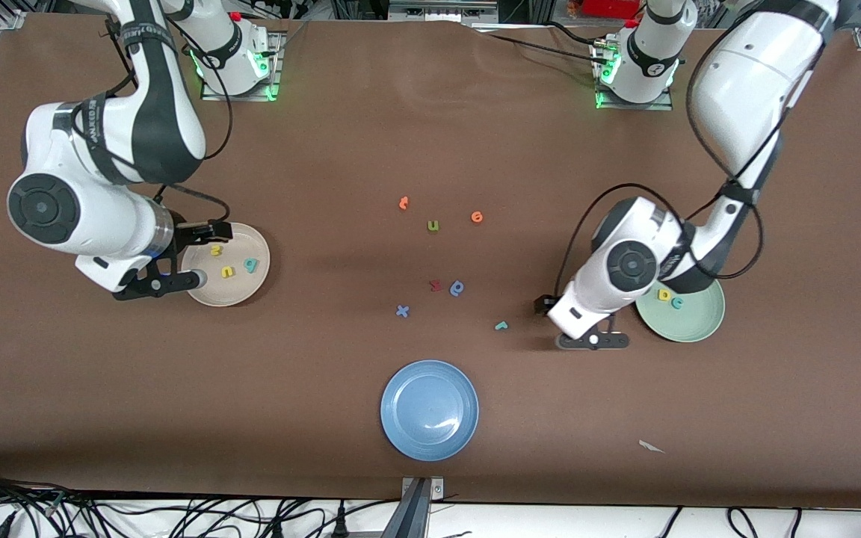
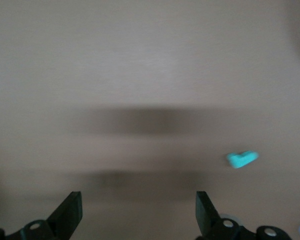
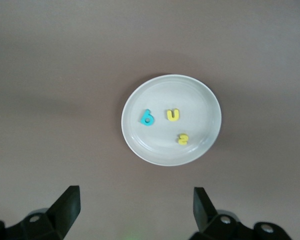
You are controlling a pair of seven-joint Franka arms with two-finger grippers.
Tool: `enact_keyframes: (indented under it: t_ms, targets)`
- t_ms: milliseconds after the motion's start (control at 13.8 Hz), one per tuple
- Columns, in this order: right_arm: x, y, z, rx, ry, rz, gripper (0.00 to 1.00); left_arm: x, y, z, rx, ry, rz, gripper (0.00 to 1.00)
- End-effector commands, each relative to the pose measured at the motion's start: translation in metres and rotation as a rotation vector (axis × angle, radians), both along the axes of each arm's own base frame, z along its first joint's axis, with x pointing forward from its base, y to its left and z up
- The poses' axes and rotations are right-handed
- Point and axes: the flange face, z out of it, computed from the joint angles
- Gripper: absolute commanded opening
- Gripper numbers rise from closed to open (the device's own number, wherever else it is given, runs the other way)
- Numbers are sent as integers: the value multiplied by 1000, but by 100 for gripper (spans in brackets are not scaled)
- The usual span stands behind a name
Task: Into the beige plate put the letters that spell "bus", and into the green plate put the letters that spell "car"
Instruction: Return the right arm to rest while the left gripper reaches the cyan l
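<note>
Left claw [image 1: 593,340] is hanging spread wide and empty over bare table, with the teal "r" [image 1: 501,325] lying just beside it toward the middle; in the left wrist view that "r" [image 2: 241,159] is sitting off past one fingertip [image 2: 205,207], not between the jaws. Right claw [image 1: 176,258] is hovering over the rim of the beige plate [image 1: 255,288], also spread wide and gripping nothing, and beneath it "b" [image 3: 147,118], "u" [image 3: 173,115] and "s" [image 3: 183,139] are all resting inside. At the left arm's end, the green plate [image 1: 692,325] is holding the yellow "a" [image 1: 664,295] and teal "c" [image 1: 677,302], partly tucked under the arm.

So only the "r" is looking outstanding, and here's the danger: it is thin and flat, so a descent that is off-centre could be nudging it away or pinching it crooked. Near it the blue letter [image 1: 457,288], a dark red letter [image 1: 435,285] and a blue "x" [image 1: 402,311] are waiting as decoys, with the olive "u" [image 1: 433,225] and two orange letters [image 1: 403,202] farther off. Swinging back, the left arm could be clipping the green plate.

Brown matte table [image 1: 176,403] is stretching out wide, a blue plate [image 1: 430,409] sitting empty toward the camera, and cables trailing along the table's edge.
</note>
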Motion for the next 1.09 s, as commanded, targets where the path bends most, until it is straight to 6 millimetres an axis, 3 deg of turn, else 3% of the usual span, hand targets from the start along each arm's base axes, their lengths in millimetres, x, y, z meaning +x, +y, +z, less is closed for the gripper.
enact_keyframes:
  t_ms: [0,72,217,362,506,651,724,1013]
  targets:
    - [-22,-21,15,1,-39,-40,100,15,-33,-6,-36,10,115,100]
    - [-25,-35,14,13,-86,-53,100,16,-47,-7,-40,4,154,100]
    - [-38,-69,34,42,-200,-96,100,17,-67,-17,-26,-5,223,100]
    - [-53,-102,92,54,-267,-142,100,17,-81,-29,-13,-11,289,100]
    - [-64,-117,128,44,-216,-166,100,17,-90,-36,-15,-9,324,100]
    - [-62,-113,159,50,-223,-165,100,18,-87,-40,-11,-9,328,97]
    - [-60,-116,167,58,-246,-176,100,19,-84,-45,-2,-9,332,95]
    - [-60,-123,157,100,-215,-202,100,15,-87,-54,27,-17,334,83]
